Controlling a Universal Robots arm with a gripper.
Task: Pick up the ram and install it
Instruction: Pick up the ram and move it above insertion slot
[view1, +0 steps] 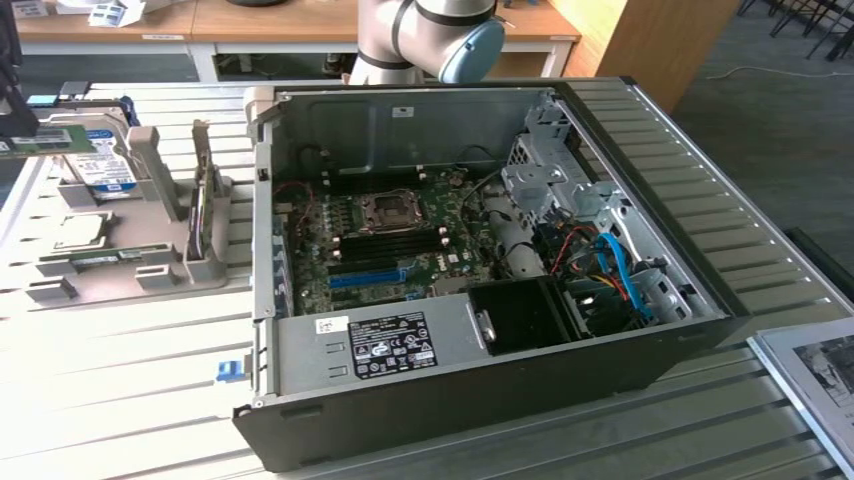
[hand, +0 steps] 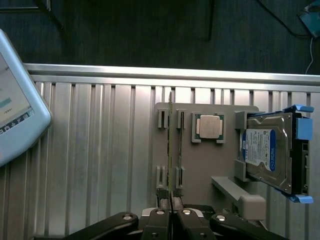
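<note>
The ram (hand: 170, 150) is pinched near its middle in the tool (hand: 170, 204), whose jaws stand narrow, closed on the thin green board. In the wrist view the stick shows edge-on, its long axis running straight out from the fingertips and over the grey parts fixture (hand: 200, 165) beneath it. It looks to hang clear of the fixture's slotted brackets rather than sit in them. In the exterior view the ram (view1: 60, 141) is at the far left of the exterior view, above the fixture, lying roughly level. The open computer case (view1: 467, 400) is well apart, toward the exterior view's right. The dark memory slots (view1: 394, 236) just beside the processor socket (view1: 391, 208) seem to run near parallel to the stick, so little turning looks needed. The blue slot (view1: 363, 277) lies nearer the case's front. Beside the ram on the fixture sit a loose processor (hand: 210, 126) and the blue-labelled hard drive (hand: 267, 152). Between stick and slots stand the fixture's tall uprights (view1: 200, 200) and the case's side wall (view1: 263, 200), all on the ribbed counter (view1: 134, 390).
</note>
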